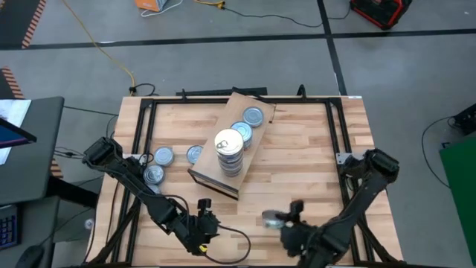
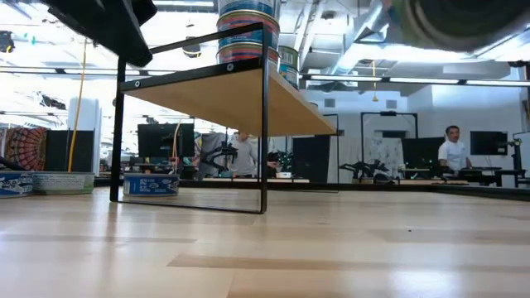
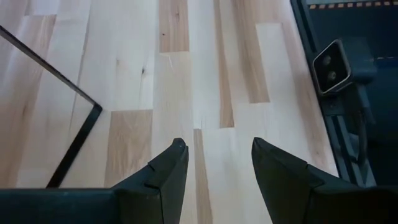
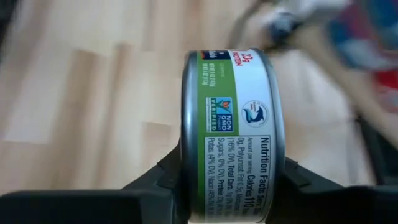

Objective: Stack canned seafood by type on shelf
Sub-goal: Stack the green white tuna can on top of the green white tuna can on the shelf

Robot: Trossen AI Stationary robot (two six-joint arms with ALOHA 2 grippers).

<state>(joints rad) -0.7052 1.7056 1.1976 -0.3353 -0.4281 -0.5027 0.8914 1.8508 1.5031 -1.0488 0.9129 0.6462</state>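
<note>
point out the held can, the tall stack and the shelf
held can (image 4: pixel 233 134), right wrist view, on its printed side label
tall stack (image 1: pixel 229 151), high view, on the top lid
shelf (image 1: pixel 210 182), high view, on the bare near corner of the board

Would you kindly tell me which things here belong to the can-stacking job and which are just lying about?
Job:
- can in right gripper
- stacked cans
- shelf
- loose cans

Lying about:
- yellow cable
- red case
</note>
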